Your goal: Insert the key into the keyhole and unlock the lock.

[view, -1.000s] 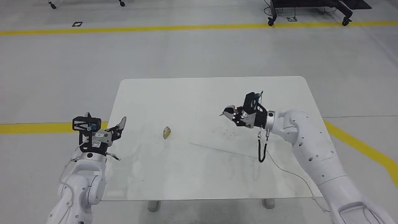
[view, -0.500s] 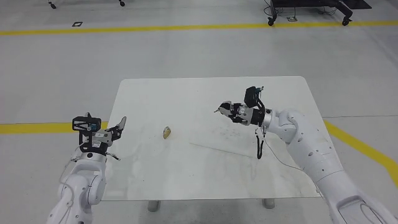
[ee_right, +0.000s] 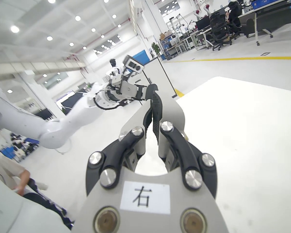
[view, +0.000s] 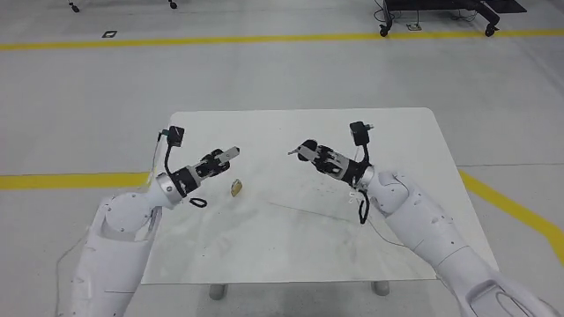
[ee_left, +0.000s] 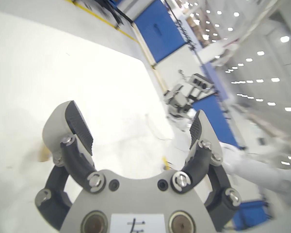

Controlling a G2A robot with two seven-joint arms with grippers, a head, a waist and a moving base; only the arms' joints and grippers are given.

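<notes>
My left gripper [ee_left: 135,117], jaws spread, hovers just beyond the lock [view: 236,187]. My right gripper [ee_right: 152,103] has its jaws pressed together, farther right.

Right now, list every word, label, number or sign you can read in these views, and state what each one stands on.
"左", its lower part cut off by the picture's edge: white sticker on the base of the left gripper.
"右": white sticker on the base of the right gripper.
Too blurred to read: the dark mark on the blue panel.
Too small to read: the print on the blue crates.
</notes>
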